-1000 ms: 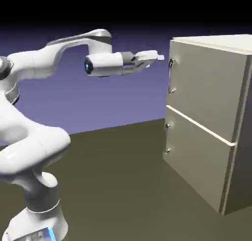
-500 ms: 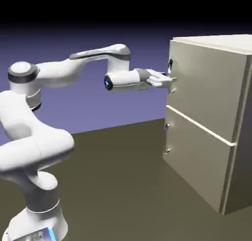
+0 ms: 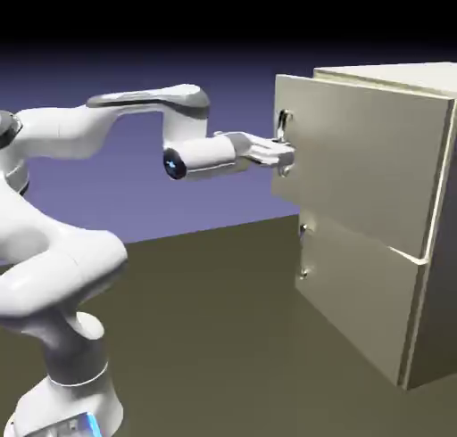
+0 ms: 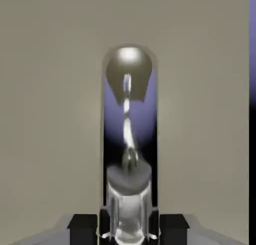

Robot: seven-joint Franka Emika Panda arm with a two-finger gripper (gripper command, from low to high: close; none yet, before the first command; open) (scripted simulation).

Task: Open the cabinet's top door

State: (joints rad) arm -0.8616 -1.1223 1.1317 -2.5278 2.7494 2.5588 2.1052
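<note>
The beige-grey cabinet stands at the exterior view's right. Its top door is swung partly out, its handle edge away from the cabinet front. My gripper is shut on the shiny metal bar handle at that door's left edge. In the hand view the shiny handle runs up the middle between my fingertips, with the door panel filling the picture behind it.
The lower door stays flat against the cabinet, with its own small handle at its left edge. The dark floor spreads between my base and the cabinet.
My gripper went from open beside the cabinet onto the top door's handle and shut on it. Then the hand drew back toward my base and the door swung partly open.
</note>
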